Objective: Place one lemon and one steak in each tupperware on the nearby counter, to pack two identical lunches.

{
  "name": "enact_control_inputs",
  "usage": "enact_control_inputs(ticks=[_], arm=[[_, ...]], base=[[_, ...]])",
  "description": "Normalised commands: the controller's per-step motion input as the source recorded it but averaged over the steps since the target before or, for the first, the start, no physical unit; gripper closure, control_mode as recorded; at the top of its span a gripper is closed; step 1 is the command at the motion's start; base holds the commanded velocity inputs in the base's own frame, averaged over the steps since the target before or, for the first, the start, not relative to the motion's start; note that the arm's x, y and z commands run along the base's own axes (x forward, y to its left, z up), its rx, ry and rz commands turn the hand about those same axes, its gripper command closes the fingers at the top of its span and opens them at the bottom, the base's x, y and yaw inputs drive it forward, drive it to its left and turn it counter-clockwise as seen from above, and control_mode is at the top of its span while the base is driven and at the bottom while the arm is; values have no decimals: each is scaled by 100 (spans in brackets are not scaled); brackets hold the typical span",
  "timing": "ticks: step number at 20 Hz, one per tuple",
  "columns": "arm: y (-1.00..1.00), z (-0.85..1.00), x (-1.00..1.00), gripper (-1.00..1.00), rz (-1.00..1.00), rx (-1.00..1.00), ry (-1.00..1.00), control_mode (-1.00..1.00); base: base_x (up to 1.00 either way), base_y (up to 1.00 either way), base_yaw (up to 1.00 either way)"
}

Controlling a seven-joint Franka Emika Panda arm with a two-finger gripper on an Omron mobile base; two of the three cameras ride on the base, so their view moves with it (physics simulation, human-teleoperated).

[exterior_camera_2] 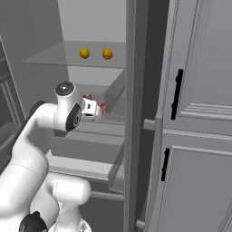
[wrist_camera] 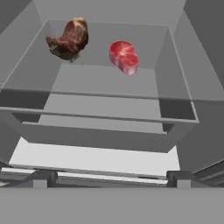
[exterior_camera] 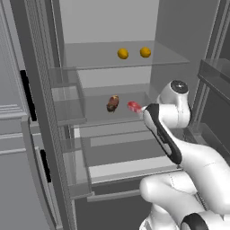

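My gripper [wrist_camera: 112, 178] is spread wide with nothing between its tips, and ahead of me on the clear glass fridge shelf [wrist_camera: 109, 78] lie a raw red round steak [wrist_camera: 124, 57] just right of centre and a browned cooked steak [wrist_camera: 69, 39] off to the left. From the left base view my own arm cuts off part of the red steak, and two small round yellow lemons [exterior_camera: 122, 54] sit on the shelf above, apart from each other. No label or writing is readable anywhere.

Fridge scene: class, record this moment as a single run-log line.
end effector: open, empty, facing middle shelf | steaks: red one, brown one on that shelf | lemons: upper shelf | packed: not visible
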Motion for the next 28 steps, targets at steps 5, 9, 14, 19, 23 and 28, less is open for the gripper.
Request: enact_control_inputs(ticks=[5,9,14,19,23,28], arm=[[-23,-6,86,-100,2,0,11,-100],[-4,-14,80,-100,0,0,8,-100],[0,-40,49,-100,0,0,-1,-100],[-2,-48,30,-100,2,0,0,-100],[0,-37,39,-100,0,0,0,-100],[-12,-21,51,-100,0,0,4,-100]], base=[[0,0,0],[0,0,0],[0,0,0],[0,0,0],[0,0,0],[0,0,0]])
